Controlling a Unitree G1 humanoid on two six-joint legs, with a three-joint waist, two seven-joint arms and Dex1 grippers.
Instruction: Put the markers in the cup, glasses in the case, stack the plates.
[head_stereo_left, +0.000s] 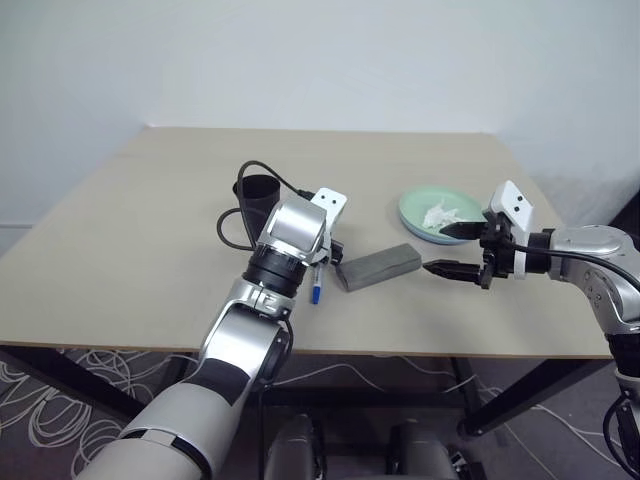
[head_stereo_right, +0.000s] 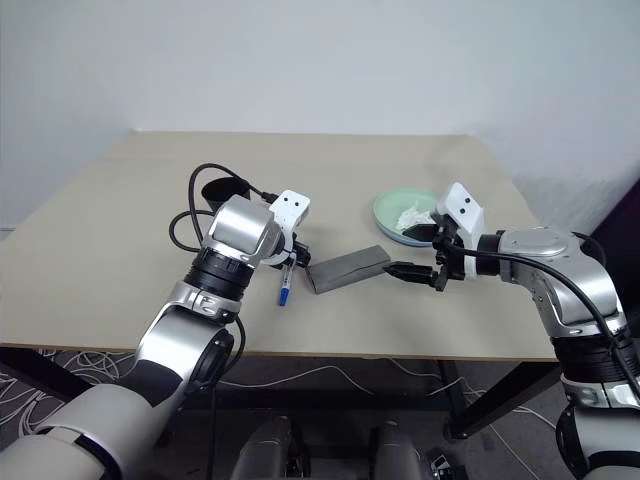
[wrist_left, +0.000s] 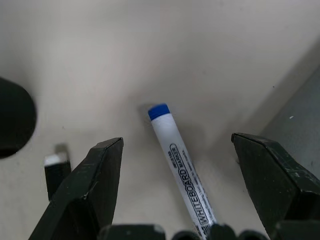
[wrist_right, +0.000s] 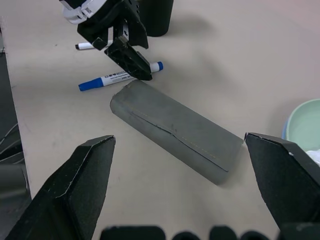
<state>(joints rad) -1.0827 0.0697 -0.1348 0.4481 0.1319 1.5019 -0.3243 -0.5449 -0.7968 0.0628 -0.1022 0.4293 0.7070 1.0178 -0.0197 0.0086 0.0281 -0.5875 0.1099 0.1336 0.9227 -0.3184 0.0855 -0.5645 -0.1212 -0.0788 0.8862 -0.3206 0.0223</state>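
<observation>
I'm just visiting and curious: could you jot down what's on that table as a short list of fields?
blue marker: lying on the table, between the open fingers of the left gripper
black marker: lying near the cup
case: closed, beside the blue marker
green plate: holds a crumpled tissue
right gripper: open, empty, between case and plate

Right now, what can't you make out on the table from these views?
- Glasses: I can't find them; the white lump in the mint plate is too small to read.
- Blue plate: just a sliver under the mint one in the right wrist view.
- Black marker: mostly hidden behind the left end effector.
- Cup: lower part hidden by the left arm.
- Case: shut, contents unseen.
</observation>
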